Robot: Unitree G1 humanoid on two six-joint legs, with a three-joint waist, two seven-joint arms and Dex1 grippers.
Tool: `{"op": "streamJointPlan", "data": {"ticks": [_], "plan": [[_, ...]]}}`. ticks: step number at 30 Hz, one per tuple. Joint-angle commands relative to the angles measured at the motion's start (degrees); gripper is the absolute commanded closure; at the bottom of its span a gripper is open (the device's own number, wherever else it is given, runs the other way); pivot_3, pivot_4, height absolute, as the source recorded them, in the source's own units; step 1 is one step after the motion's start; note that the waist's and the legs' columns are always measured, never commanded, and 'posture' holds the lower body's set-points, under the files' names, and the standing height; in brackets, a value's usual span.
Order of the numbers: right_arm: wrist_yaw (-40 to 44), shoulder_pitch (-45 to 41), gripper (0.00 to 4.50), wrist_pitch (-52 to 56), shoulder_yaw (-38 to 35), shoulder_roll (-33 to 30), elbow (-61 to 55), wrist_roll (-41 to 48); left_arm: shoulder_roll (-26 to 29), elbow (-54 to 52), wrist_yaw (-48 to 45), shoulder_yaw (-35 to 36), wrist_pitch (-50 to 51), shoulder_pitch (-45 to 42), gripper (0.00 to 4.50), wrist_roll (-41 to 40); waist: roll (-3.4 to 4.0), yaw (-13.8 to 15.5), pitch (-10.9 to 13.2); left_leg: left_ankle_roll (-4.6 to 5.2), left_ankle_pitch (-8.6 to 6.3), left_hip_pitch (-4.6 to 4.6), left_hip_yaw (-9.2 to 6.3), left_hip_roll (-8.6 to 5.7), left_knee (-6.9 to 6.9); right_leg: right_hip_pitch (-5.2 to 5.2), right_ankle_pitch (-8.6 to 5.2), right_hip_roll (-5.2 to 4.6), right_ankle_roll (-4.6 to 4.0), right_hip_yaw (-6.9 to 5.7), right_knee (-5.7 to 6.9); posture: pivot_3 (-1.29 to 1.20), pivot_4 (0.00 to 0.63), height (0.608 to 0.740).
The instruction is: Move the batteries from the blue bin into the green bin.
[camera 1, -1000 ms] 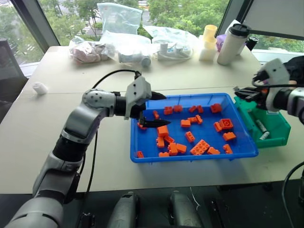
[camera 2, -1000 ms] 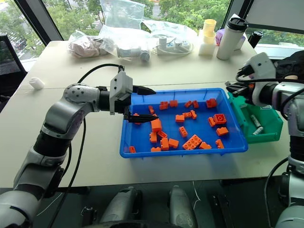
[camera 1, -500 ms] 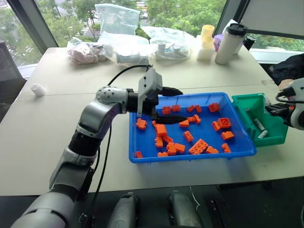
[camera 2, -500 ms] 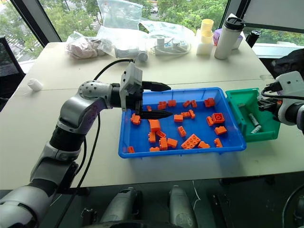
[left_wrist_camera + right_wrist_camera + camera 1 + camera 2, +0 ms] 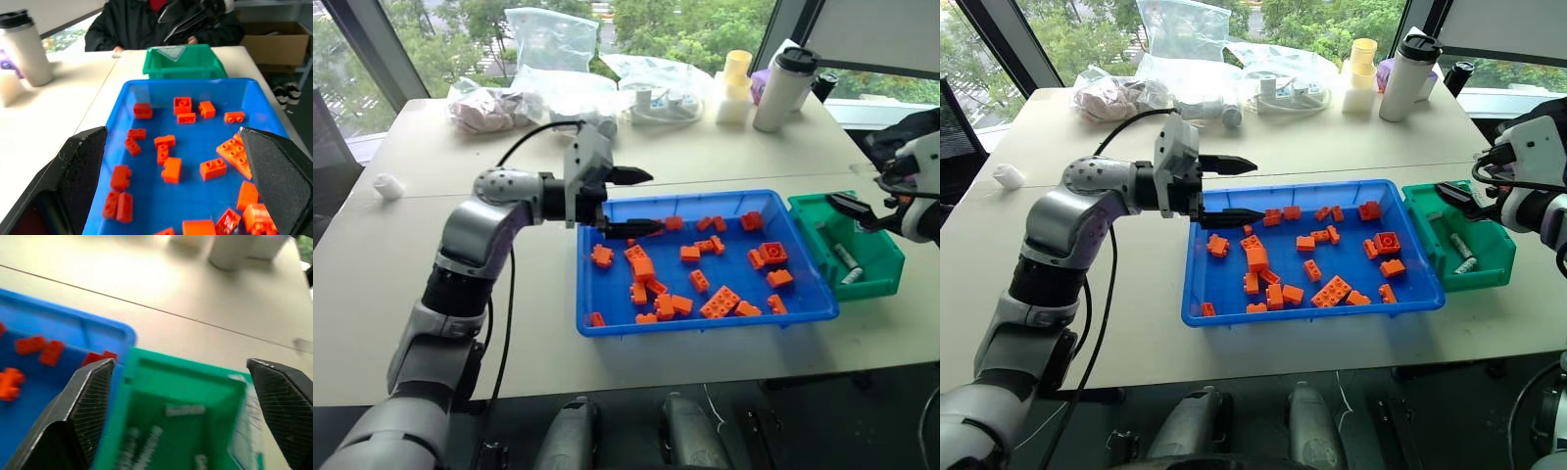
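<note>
Nearest the desk's (image 5: pixel 372 294) front edge sits the blue bin (image 5: pixel 607 328), a wide shallow tray scattered with orange toy bricks (image 5: pixel 722 302); no silver cylinders can be made out among them. Just to its right, almost touching, stands the smaller, deeper green bin (image 5: pixel 891 279), with the batteries (image 5: pixel 848 258) lying on its floor, at least two pale metal cylinders. Over the tray's far left corner hangs the left pincer (image 5: pixel 636 201), its two black fingers spread wide apart and gripping nothing. Above the green bin's far side hovers the right pincer (image 5: pixel 1459 196); seen from its own wrist, its fingers stand wide apart and empty on either side of the bin. Farther back on the desk lie clear plastic bags (image 5: pixel 558 39), a white lidded tumbler (image 5: pixel 781 90) and a pale yellow cup (image 5: pixel 737 73).
</note>
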Motion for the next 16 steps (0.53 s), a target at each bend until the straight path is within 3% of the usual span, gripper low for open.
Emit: {"op": "streamJointPlan", "data": {"ticks": [1, 3, 6, 10, 16], "plan": [[6.91, 6.62, 0.07, 0.43, -7.20, -1.62, -7.27, 6.07, 10.23, -9.08, -0.37, 6.05, 3.60, 5.90, 0.00, -0.30, -0.01, 0.17, 0.01, 0.00, 0.00, -0.04, -0.02, 0.00, -0.01, -0.02, 0.00, 0.00, 0.00, -0.02, -0.03, 0.00, 0.150, 0.740], [9.57, 10.60, 0.07, 1.90, -10.80, -2.59, -7.78, 8.35, 15.21, -13.06, 0.03, 9.58, 7.08, 9.63, 0.00, -2.27, -0.04, 0.53, 0.03, 0.00, 0.00, -0.06, 0.00, -0.05, 0.00, 0.00, 0.00, -0.09, 0.00, -0.01, -0.07, 0.00, 0.150, 0.740], [14.20, 16.42, 0.07, 2.07, -13.83, -3.67, -8.80, 10.89, 18.36, -18.12, 1.82, 14.55, 12.33, 14.76, 0.00, -6.74, -0.05, 1.21, 0.02, 0.01, -0.01, 0.01, -0.02, -0.15, 0.08, 0.26, 0.00, -0.26, 0.01, -0.10, -0.19, 0.00, 0.150, 0.740], [15.46, 19.69, 0.07, 2.71, -13.68, -2.29, -9.94, 13.99, 17.47, -24.49, 6.97, 19.96, 18.76, 21.69, 0.00, -11.90, -0.05, 1.20, 0.03, 0.09, -0.07, 0.57, -0.06, -0.09, 0.01, 0.94, 0.03, -0.25, 0.07, -0.17, -0.50, 0.00, 0.150, 0.740], [12.38, 20.24, 0.07, 0.06, -9.23, -0.15, -10.39, 12.95, 15.72, -28.94, 12.78, 18.71, 19.33, 28.62, 0.00, -12.26, -0.05, 1.21, 0.03, 0.09, -0.08, 0.89, -0.04, -0.07, -0.08, 1.27, 0.03, -0.24, 0.07, -0.16, -0.66, 0.00, 0.150, 0.740]]}}
